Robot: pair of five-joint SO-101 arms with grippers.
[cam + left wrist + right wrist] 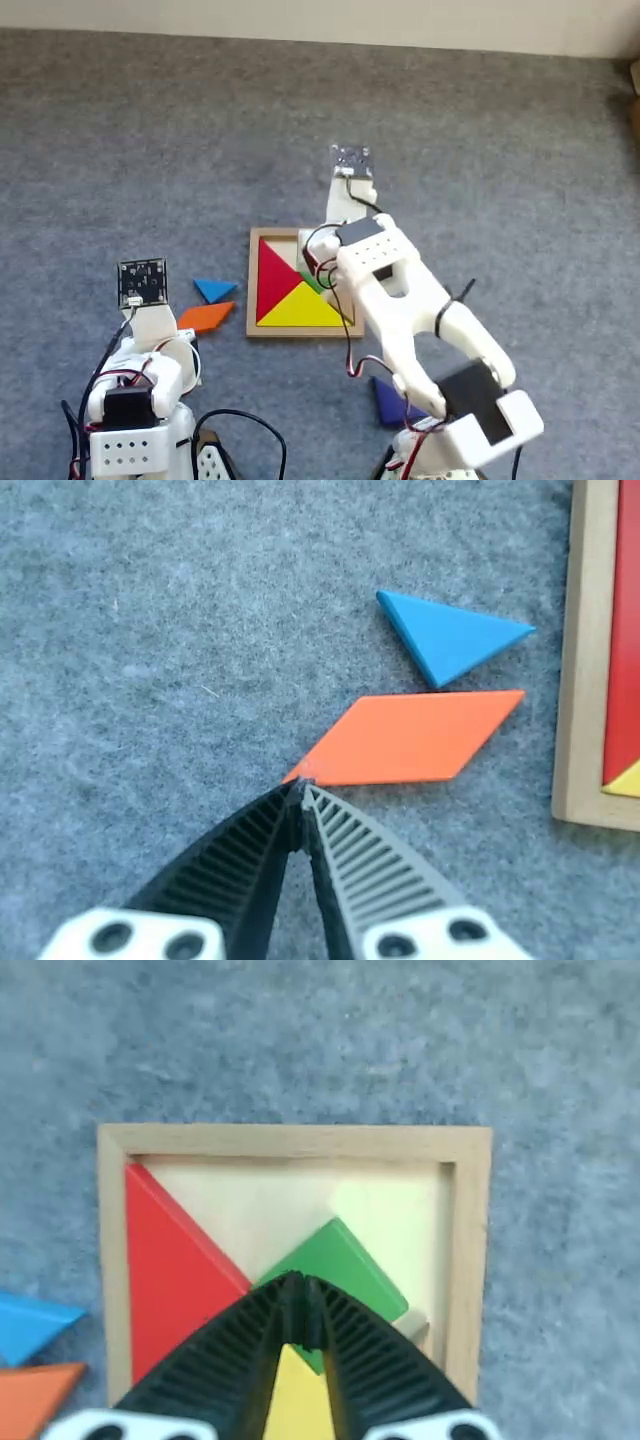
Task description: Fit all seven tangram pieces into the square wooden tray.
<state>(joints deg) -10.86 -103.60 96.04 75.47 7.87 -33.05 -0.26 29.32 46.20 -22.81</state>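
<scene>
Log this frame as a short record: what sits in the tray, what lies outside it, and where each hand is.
tray holds: red triangle, yellow triangle, green square
outside tray: blue triangle and orange parallelogram together on one side; dark blue piece by the right arm's base
left hand: shut, tips at the orange parallelogram's corner
right hand: shut, over the green square

Looked like a robotics lab or hobby test bench: tabletop (520, 150) covered in plain grey felt, white plastic left arm (140, 385) and right arm (405, 300) trailing loose black and red cables, bare pale strip (300, 18) along the far edge.
</scene>
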